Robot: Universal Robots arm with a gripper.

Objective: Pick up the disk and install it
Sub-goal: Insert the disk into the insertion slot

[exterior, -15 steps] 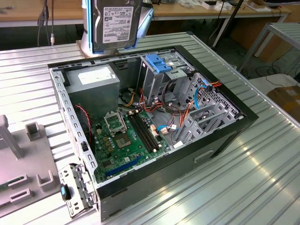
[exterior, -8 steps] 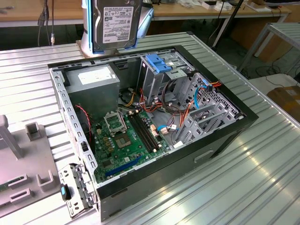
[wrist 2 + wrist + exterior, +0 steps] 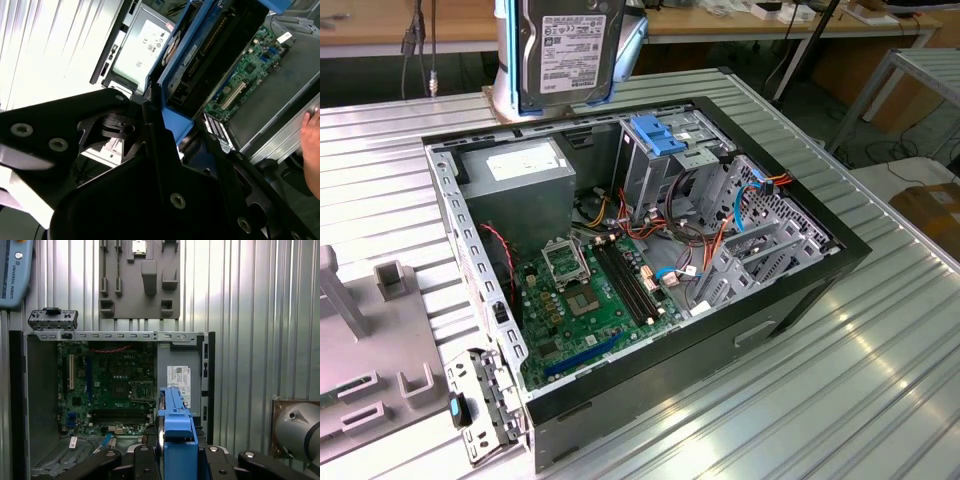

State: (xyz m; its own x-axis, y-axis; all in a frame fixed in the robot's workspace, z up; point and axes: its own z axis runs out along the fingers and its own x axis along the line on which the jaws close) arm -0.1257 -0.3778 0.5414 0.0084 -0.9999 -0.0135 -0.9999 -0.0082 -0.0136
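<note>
So here's where we're at: the pincer (image 3: 177,462) is clamped tight on the disk (image 3: 570,45) and holds it upright, label side out, at the top centre of the exterior view, above the far edge of the open computer case (image 3: 800,290) and clear of it. In the first wrist view the black fingers (image 3: 210,462) squeeze the blue frame (image 3: 177,440), so we're gripping plastic, not the metal body. That's our first worry: we think the frame could flex or slide if the disk bumps anything. The metal cage (image 3: 655,165) with the blue top sits inside the case, to the exterior view's right of the disk, and there's a mess of orange and blue cables (image 3: 720,235) right beside it. We reckon those could snag a corner, or get pinched under the disk. If it goes in a bit crooked, it'll probably jam on the cage walls. The power supply (image 3: 520,165) is almost right under the disk too, so a slip lands there. Also, there's a hand (image 3: 312,145) at the case's edge in the second wrist view, which could get knocked.
</note>
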